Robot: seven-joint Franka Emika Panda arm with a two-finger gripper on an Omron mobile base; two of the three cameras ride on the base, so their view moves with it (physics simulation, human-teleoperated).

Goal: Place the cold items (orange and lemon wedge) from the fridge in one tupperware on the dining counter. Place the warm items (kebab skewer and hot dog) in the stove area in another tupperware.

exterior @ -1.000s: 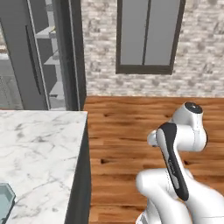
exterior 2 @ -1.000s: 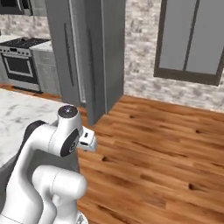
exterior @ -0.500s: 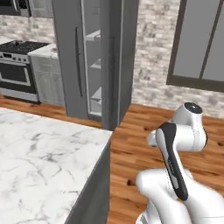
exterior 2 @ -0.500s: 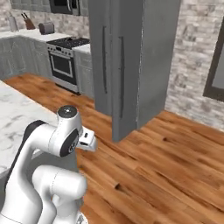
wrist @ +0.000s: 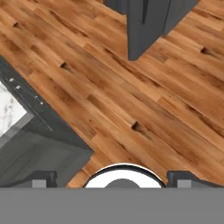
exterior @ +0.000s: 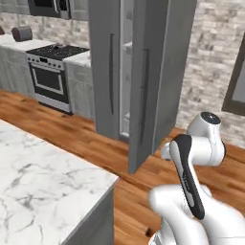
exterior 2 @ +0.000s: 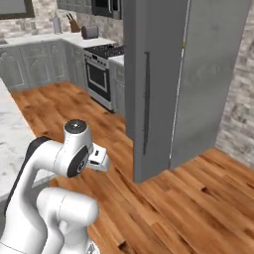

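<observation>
Ahead of the gripper (wrist: 112, 177), past a stretch of wooden floor (wrist: 131, 87), stands the fridge (exterior: 139, 72), the right one of its two grey doors ajar with a narrow gap between them showing pale shelves inside; in the hand view the foot of the fridge (wrist: 148, 26) sits at the top of the picture, well apart from the fingertips (wrist: 43, 178). The gripper hangs empty with its jaws spread wide, the two dark tips standing far apart at the bottom corners of the hand view, pointing down at bare planks. Off to the gripper's left and close below it lies the corner of the dining counter (exterior: 43, 191), its white veined top over grey sides; the same corner shows at the left edge of the hand view as the dining counter (wrist: 13, 109). Beyond the fridge on its left is the stove area (exterior: 52, 72), a steel range with a black top and dark oven door between grey cabinets, far from the gripper. In the right base view the arm (exterior 2: 64, 163) is folded close to its base, the hand tucked in front of it.
</observation>
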